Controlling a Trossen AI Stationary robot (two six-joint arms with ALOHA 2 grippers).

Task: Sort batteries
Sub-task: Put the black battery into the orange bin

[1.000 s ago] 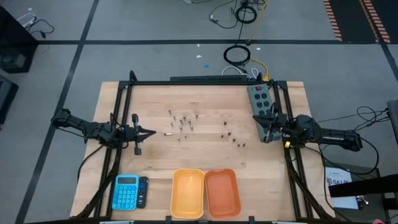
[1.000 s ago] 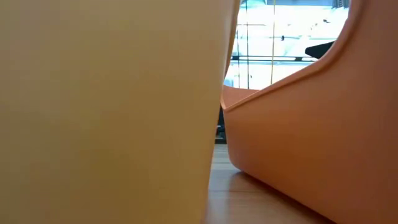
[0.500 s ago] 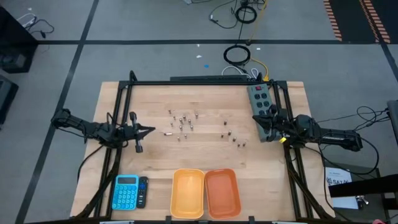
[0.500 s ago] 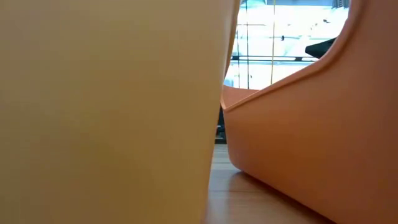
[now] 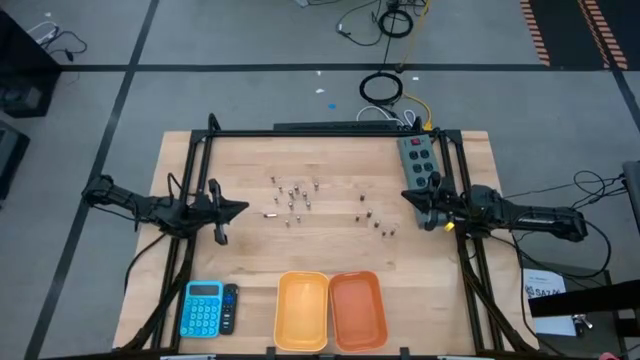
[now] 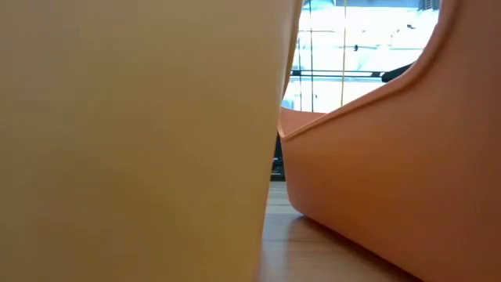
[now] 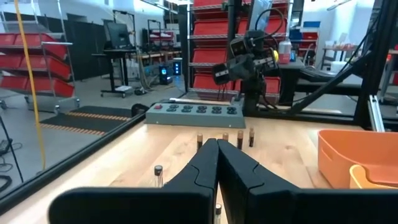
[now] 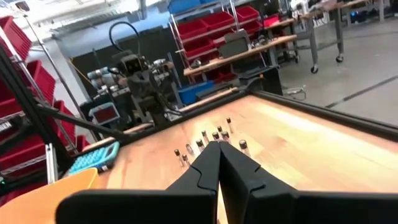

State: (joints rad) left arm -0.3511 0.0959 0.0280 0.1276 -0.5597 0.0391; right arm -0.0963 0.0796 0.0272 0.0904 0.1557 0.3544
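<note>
The batteries [image 5: 292, 196] stood scattered on the table [image 5: 330, 245], between the two grippers: one loose group near the left gripper [image 5: 240, 208], a smaller one [image 5: 378, 222] nearer the right gripper [image 5: 412, 201]. Both grippers hung well above the wood with their fingers pressed together, tips meeting, holding nothing. No battery had reached the yellow bin [image 5: 302, 310] or the orange bin [image 5: 357, 308], which sat side by side well off to the side of both grippers.

To do the step well, each gripper would likely need to spread its fingers before coming down, pick one battery at the edge of its group so the neighbours stay upright, and close on it across its width.

No brand or writing could be read on the blue calculator [image 5: 202, 307] or the power strip [image 5: 419, 158] just beside the right gripper.
</note>
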